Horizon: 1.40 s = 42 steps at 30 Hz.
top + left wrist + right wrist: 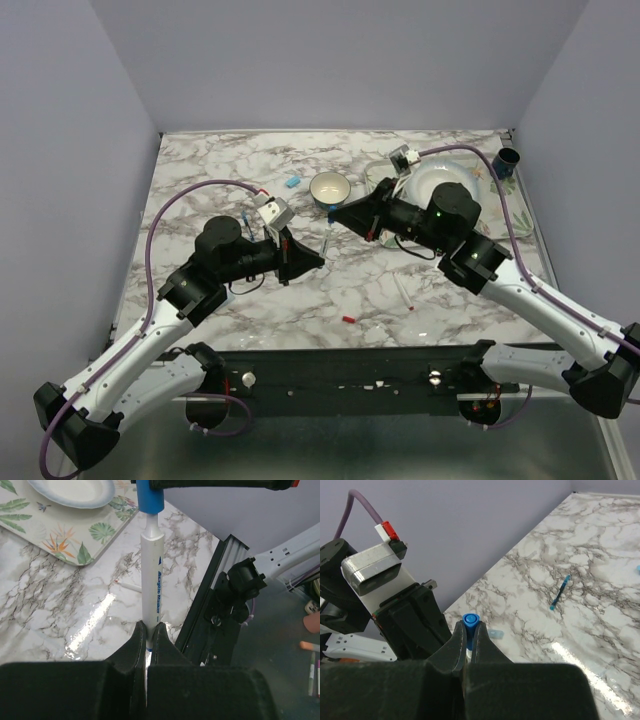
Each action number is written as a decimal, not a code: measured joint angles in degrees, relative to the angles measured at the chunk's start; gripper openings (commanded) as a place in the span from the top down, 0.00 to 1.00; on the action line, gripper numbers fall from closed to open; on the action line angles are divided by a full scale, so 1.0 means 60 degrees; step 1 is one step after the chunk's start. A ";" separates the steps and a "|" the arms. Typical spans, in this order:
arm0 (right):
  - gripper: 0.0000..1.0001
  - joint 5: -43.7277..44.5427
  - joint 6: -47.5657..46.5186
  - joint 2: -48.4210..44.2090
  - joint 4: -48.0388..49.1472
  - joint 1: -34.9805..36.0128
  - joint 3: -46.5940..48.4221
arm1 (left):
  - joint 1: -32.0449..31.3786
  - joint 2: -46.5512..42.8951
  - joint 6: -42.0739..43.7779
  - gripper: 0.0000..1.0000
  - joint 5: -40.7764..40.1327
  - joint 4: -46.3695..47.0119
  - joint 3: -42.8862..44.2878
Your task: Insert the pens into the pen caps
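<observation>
L gripper (149, 630) is clamping tight on the pen (151, 575) at its rear end and R gripper (468, 631) is squeezing the blue cap (470, 619), mid-air over the table (250, 300) w/ nib entering, so any axis offset or slipping grip is likely risking a jam or drop

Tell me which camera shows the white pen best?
Left wrist: the pen stands large, its print readable, in the left end effector. Top view shows it tiny and thin. Right wrist shows mostly the blue cap.
</observation>
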 measured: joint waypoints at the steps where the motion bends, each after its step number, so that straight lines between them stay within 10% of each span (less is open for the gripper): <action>1: 0.99 0.0000 0.0000 -0.0022 0.0000 0.0015 -0.0051 | 0.0000 0.0000 0.0000 1.00 0.0000 0.0000 0.0000; 12: 0.98 0.0747 -0.0106 -0.0047 -0.0066 0.0510 -0.0321 | 0.0000 0.0015 -0.0011 1.00 -0.0095 -0.0182 0.0000; 27: 0.49 0.2269 -0.0426 -0.0160 -0.0226 0.1461 -0.0433 | 0.0004 0.0007 0.0004 1.00 -0.0401 -0.0251 0.0000; 42: 0.56 0.2018 -0.0229 -0.0204 -0.0208 0.1479 -0.0543 | 0.0000 -0.0368 -0.0004 1.00 -0.0397 0.0106 -0.0022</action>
